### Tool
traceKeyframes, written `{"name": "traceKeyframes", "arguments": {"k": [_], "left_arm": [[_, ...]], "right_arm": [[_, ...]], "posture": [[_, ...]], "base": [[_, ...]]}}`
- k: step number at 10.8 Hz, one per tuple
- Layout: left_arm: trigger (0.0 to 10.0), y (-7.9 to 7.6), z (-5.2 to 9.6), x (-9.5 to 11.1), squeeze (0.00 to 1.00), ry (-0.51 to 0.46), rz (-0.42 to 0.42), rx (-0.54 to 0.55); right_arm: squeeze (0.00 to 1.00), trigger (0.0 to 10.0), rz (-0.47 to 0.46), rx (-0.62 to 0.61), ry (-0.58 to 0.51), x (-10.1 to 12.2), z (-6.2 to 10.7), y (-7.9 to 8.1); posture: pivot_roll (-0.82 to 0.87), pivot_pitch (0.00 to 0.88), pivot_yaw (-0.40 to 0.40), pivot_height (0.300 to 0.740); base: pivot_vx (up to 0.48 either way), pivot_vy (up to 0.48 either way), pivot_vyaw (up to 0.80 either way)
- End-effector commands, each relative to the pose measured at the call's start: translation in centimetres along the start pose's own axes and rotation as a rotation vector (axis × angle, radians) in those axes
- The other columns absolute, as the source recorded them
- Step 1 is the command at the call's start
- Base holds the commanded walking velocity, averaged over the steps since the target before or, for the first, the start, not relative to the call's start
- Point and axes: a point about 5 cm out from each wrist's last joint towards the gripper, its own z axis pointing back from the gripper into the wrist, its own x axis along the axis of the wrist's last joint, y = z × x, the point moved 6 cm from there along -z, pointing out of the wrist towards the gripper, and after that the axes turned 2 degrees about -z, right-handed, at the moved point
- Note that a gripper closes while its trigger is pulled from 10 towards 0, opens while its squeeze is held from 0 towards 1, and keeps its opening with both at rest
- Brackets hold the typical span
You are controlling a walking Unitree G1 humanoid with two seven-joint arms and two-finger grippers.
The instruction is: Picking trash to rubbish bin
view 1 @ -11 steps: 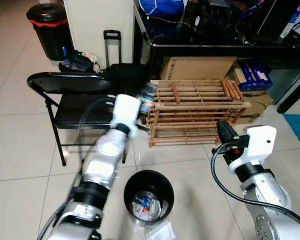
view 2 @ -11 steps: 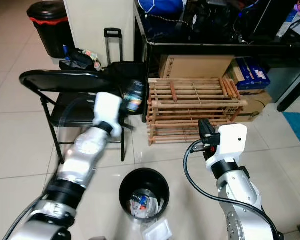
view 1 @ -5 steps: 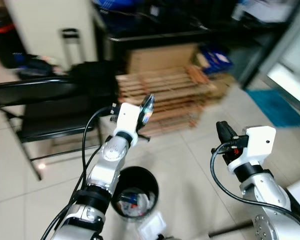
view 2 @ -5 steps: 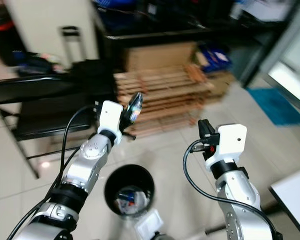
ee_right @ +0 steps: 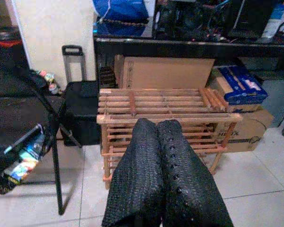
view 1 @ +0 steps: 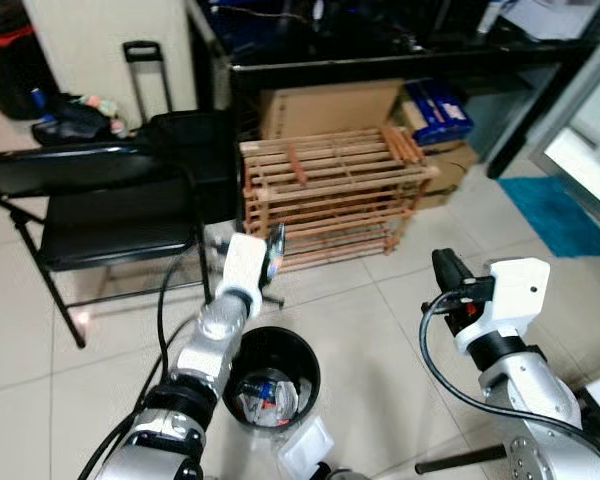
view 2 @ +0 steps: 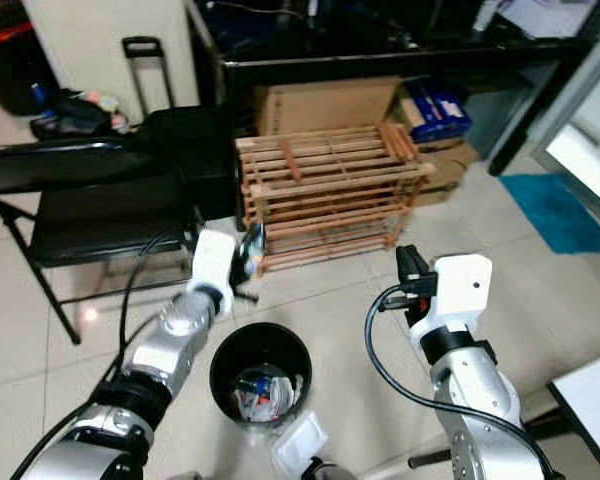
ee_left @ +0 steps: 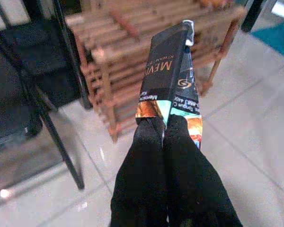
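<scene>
I have the left claw (view 1: 273, 262) clamped on a cigarette pack, its two black fingers (ee_left: 154, 156) pinching the lower edge so the pack stands up and away from the wrist. I judge that hold is chosen so the pack can simply fall once the fingers part. The pack hangs in the air just beyond the far rim of the black rubbish bin (view 1: 307, 351), which stands on the tiled floor (view 1: 380, 330) near the robot and already holds other scraps. So the trash is not yet squarely over the opening; my guess is the arm needs to come nearer before letting go, or the light pack may drift onto the tiles.

The right claw (view 1: 443, 265) is raised to the right, fingers pressed together and holding nothing; I keep it clear of the bin so it does not obstruct the drop.

Farther off stand a wooden slatted rack (view 1: 330, 190) and, to the left, a black folding chair (view 1: 100, 215).
</scene>
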Motion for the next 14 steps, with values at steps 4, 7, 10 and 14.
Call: {"name": "traceKeyframes", "arguments": {"k": [4, 7, 10, 14], "left_arm": [[10.0, -1.6, 0.6, -4.1, 0.00, 0.116, -0.028, -0.028], [10.0, -2.9, 1.7, -7.9, 0.00, 0.243, -0.077, -0.070], [10.0, -2.9, 2.6, -10.2, 0.00, 0.332, -0.115, -0.064], [10.0, -2.4, 3.4, -11.9, 0.00, 0.394, -0.136, -0.029]], "right_arm": [[0.00, 10.0, 0.043, 0.094, 0.150, -2.7, 0.8, 2.2], [0.00, 10.0, 0.015, 0.142, 0.280, -5.7, 2.7, 4.0], [0.00, 10.0, -0.002, 0.180, 0.321, -6.1, 3.9, 5.0], [0.00, 10.0, -0.026, 0.292, 0.521, -9.8, 6.6, 6.8]], "posture": [[0.02, 0.191, -0.127, 0.740], [-0.02, 0.228, -0.133, 0.740], [-0.06, 0.248, -0.127, 0.740], [-0.08, 0.257, -0.137, 0.740]], "base": [[0.000, 0.000, 0.00], [0.000, 0.000, 0.00], [0.000, 0.000, 0.00], [0.000, 0.000, 0.00]]}}
